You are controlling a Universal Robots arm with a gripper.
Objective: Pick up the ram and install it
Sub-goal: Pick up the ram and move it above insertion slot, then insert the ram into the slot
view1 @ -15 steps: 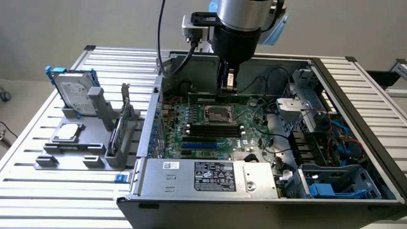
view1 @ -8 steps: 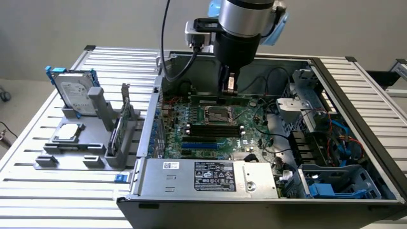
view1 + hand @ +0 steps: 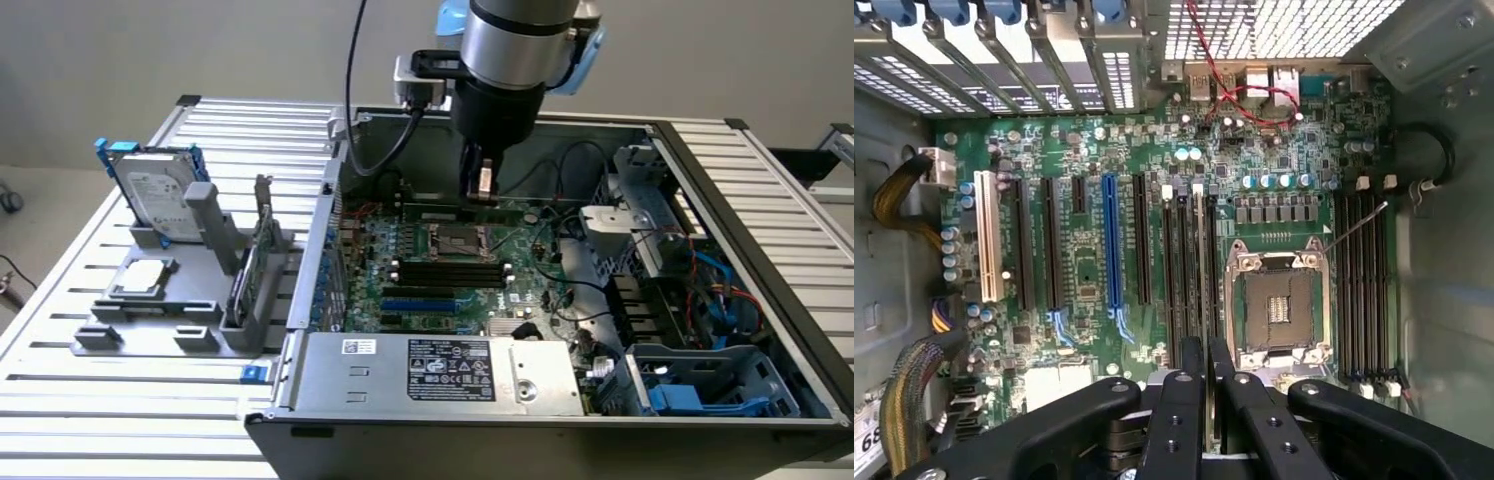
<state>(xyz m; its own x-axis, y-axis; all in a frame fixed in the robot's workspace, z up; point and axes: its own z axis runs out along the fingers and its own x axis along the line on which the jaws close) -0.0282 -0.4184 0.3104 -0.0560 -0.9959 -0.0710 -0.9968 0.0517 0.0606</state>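
Gripper (image 3: 1206, 350) (black fingers nearly together) clamps the ram (image 3: 485, 186), a thin stick seen edge-on, hanging upright below the fingertips, over the motherboard (image 3: 1104, 200) near its processor socket (image 3: 1279, 300).

Glowing green across the motherboard (image 3: 1094, 270), speckled with tiny silver and dark parts. Running one blue slot (image 3: 1111, 240) and one white slot (image 3: 986, 235) among black ones. Trailing twisted red wires (image 3: 1229, 92) over it. Wearing matte black on the gripper (image 3: 1206, 355), silver on the arm (image 3: 507, 40). Striping the table (image 3: 80, 400) in ribbed pale grey. Framing the silver hard drive (image 3: 154, 195) in blue.
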